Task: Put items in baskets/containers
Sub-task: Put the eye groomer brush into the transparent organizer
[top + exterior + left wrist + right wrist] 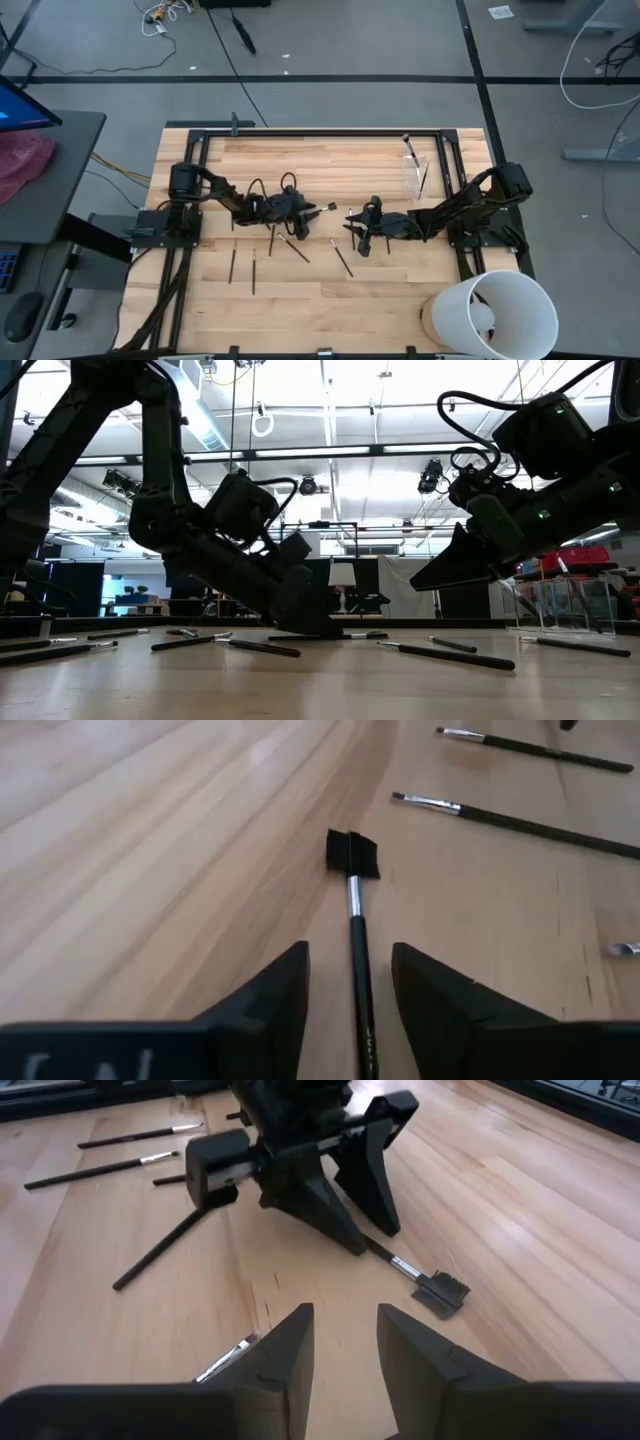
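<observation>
A slender dark makeup brush (358, 950) with a flat black head (440, 1292) lies flat on the wooden table near its middle. My left gripper (308, 208) is open and lowered to the tabletop. Its fingers (280, 990) stand on either side of the brush's handle, with a gap on each side. My right gripper (358, 235) is open and hovers above the table just right of the brush, holding nothing (345, 1330). The clear cup (413, 172) stands toward the far right, with at least one brush upright in it.
Several more brushes lie scattered on the table nearer the front edge (253, 270) (342, 257) (295, 245); two (520, 820) (540, 748) lie beyond the left gripper. A large white bucket (495, 315) sits at the near right corner. Black frame rails (320, 130) border the table.
</observation>
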{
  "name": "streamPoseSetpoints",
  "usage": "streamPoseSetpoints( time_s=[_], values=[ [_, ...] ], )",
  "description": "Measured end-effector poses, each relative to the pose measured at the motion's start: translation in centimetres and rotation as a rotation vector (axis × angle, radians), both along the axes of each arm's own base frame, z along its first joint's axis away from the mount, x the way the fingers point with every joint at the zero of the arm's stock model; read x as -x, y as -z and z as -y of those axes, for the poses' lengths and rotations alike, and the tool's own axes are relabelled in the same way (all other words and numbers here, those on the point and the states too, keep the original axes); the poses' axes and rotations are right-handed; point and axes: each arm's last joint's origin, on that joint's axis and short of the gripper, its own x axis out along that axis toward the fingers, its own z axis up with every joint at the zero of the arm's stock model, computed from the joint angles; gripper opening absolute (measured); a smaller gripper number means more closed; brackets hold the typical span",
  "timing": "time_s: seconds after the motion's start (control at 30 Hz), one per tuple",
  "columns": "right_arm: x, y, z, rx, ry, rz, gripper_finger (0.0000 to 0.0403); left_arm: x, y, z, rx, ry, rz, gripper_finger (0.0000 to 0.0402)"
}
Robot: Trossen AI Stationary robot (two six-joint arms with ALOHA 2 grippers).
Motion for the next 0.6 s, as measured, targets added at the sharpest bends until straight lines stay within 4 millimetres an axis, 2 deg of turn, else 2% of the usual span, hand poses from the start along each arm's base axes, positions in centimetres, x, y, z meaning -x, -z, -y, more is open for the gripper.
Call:
streamPoseSetpoints(
  time_s=[0.07, 0.17, 0.37, 0.6],
  values=[
    [0.0, 0.0, 0.0, -0.001, 0.000, 0.006, 0.0114, 0.0, 0.3, 0.0, -0.005, 0.001, -0.008, 0.0153],
    [0.0, 0.0, 0.0, -0.001, 0.001, 0.006, 0.0114, 0.1, 0.8, 0.0, -0.035, 0.015, -0.047, 0.0126],
    [0.0, -0.1, 0.0, 0.000, 0.002, 0.007, 0.0114, 0.5, 1.4, -0.3, -0.026, 0.014, -0.141, 0.0020],
    [0.0, 0.0, 0.0, 0.000, 0.002, 0.003, 0.0114, 0.5, 1.3, -0.4, 0.010, 0.056, -0.117, 0.0011]
  ],
)
